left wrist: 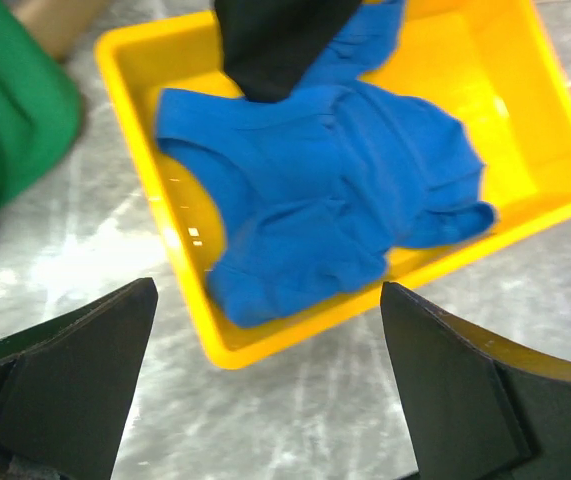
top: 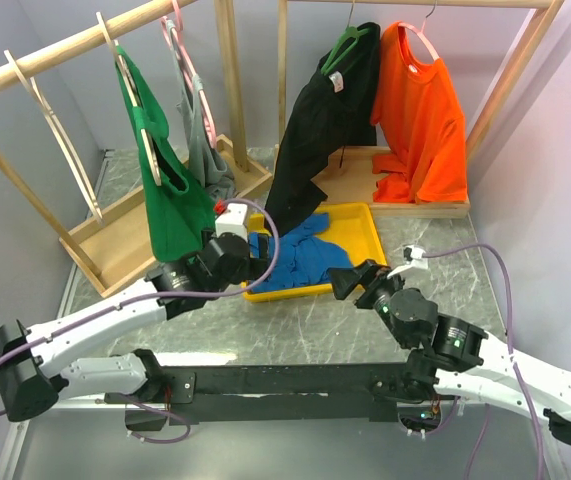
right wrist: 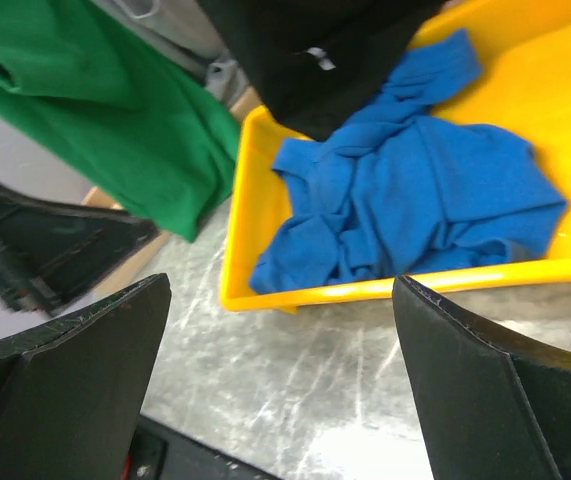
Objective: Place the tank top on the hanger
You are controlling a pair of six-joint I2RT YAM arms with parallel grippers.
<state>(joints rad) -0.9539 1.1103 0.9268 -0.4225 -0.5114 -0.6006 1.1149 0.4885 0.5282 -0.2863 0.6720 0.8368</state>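
Observation:
The deep green tank top (top: 170,190) hangs on the light wooden hanger (top: 123,62), which is hooked over the left rack's rail. Its lower hem shows in the right wrist view (right wrist: 115,100) and at the left wrist view's edge (left wrist: 10,130). My left gripper (top: 258,256) is open just right of the top's hem, at the yellow tray's near-left corner, with nothing between its fingers (left wrist: 270,385). My right gripper (top: 348,282) is open over the table in front of the tray, also holding nothing (right wrist: 280,385).
A yellow tray (top: 370,235) holds a crumpled blue garment (top: 300,258). A grey top (top: 203,140) on a pink hanger hangs beside the green one. An empty wooden hanger (top: 60,135) hangs further left. On the right rack hang a black garment (top: 320,130) and an orange shirt (top: 425,120).

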